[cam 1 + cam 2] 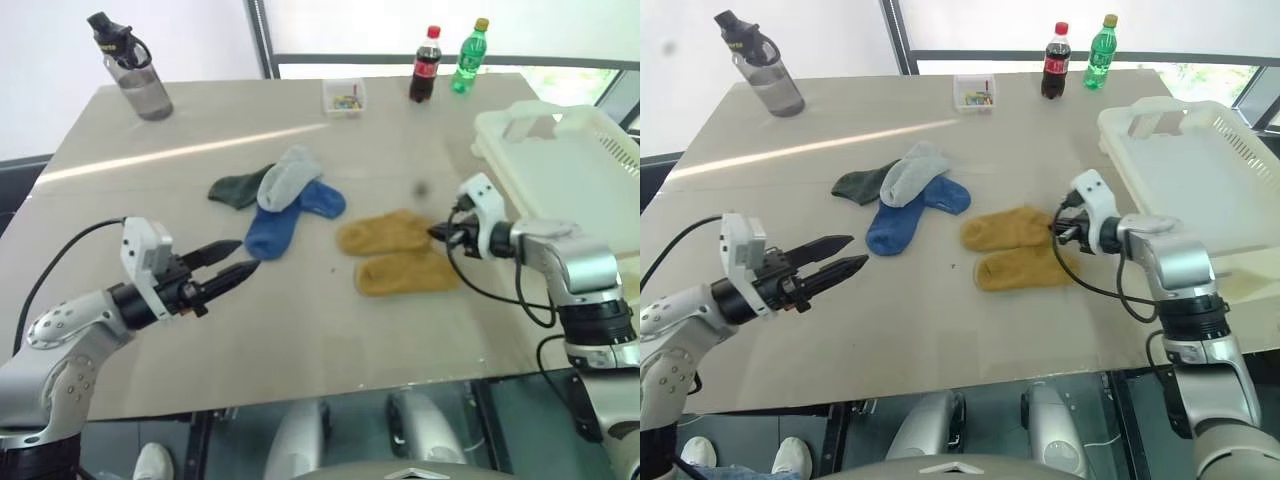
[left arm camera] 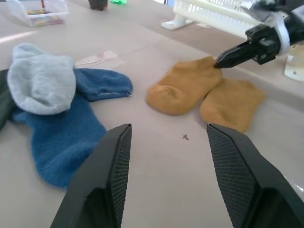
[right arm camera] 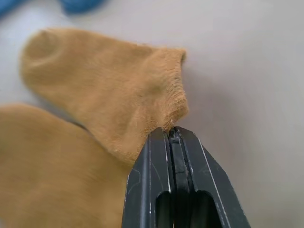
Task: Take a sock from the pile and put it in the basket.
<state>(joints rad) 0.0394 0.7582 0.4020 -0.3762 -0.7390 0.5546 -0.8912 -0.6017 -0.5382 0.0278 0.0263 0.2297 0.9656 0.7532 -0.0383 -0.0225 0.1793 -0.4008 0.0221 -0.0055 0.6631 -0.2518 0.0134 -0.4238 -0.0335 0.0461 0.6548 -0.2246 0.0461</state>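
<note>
The pile lies mid-table: a dark green sock (image 1: pixel 235 188), a light grey sock (image 1: pixel 288 175) over a blue sock (image 1: pixel 285 222), and two mustard socks (image 1: pixel 385 232) (image 1: pixel 405 272) side by side to their right. My right gripper (image 1: pixel 435 233) is shut, with its tip touching the cuff edge of the upper mustard sock (image 3: pixel 109 85). I cannot tell whether any fabric is pinched. The sock lies flat on the table. My left gripper (image 1: pixel 245 258) hovers open and empty just in front of the blue sock. The cream basket (image 1: pixel 520 125) stands at the table's right edge, beyond my right arm.
At the far side of the table stand a grey water bottle (image 1: pixel 135 70), a small clear box (image 1: pixel 344 96), a cola bottle (image 1: pixel 425 65) and a green bottle (image 1: pixel 469 57). The table's front edge (image 1: pixel 300 400) runs just below both arms.
</note>
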